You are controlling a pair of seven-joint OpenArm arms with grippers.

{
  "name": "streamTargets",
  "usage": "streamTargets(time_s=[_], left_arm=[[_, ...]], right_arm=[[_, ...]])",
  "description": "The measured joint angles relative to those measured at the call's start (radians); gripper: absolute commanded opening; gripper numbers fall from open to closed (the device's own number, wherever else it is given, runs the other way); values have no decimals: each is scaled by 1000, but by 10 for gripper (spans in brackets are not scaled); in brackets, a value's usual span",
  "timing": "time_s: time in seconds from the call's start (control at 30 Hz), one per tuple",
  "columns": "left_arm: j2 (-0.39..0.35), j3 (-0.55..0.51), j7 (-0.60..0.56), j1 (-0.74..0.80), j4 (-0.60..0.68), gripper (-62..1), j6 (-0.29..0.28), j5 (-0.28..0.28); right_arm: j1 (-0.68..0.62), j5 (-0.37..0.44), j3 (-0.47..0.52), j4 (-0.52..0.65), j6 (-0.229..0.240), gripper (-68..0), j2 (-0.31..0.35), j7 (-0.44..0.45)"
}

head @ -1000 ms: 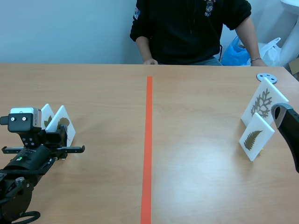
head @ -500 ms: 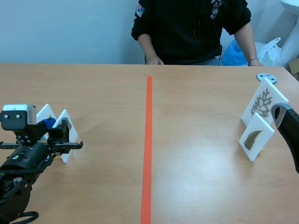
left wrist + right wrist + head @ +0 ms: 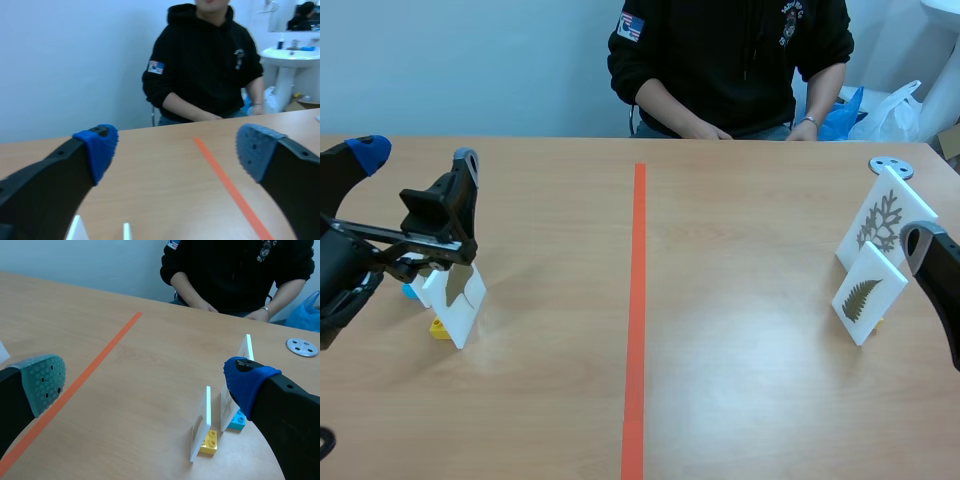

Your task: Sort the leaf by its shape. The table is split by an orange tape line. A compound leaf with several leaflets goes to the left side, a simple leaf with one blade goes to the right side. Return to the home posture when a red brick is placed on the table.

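Raised left gripper (image 3: 415,157) wide open, empty. Two leaf cards (image 3: 455,300) stand upright on counter (image 3: 740,380) at its 6 o'clock, top edges showing between its fingers. Far-side right gripper (image 3: 146,381) open, empty; fern card (image 3: 865,292) ahead at 1 o'clock. Left arm nearer the pair.

Table (image 3: 740,400) with tape line (image 3: 637,300) down its middle; leaf cards (image 3: 460,310) by left edge; more cards (image 3: 868,295) and a disc (image 3: 890,166) by right edge.
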Motion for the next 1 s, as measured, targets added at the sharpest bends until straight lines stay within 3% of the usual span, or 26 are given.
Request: streamTargets(time_s=[0.1,0.2,0.43,0.57,1.0], left_arm=[[-21,0,52,111,113,14,-44,-47],[-47,0,123,215,223,14,-79,-51],[-58,0,293,417,424,14,-71,-48],[-57,0,293,476,430,14,-8,-48],[-57,0,293,482,414,14,-5,-40]], right_arm=[[0,0,0,0,0,4,0,0],[0,0,0,0,0,4,0,-7],[-3,0,0,0,0,4,0,-69],[-24,0,0,2,0,4,7,-76],[-76,0,24,32,0,4,8,-79]])
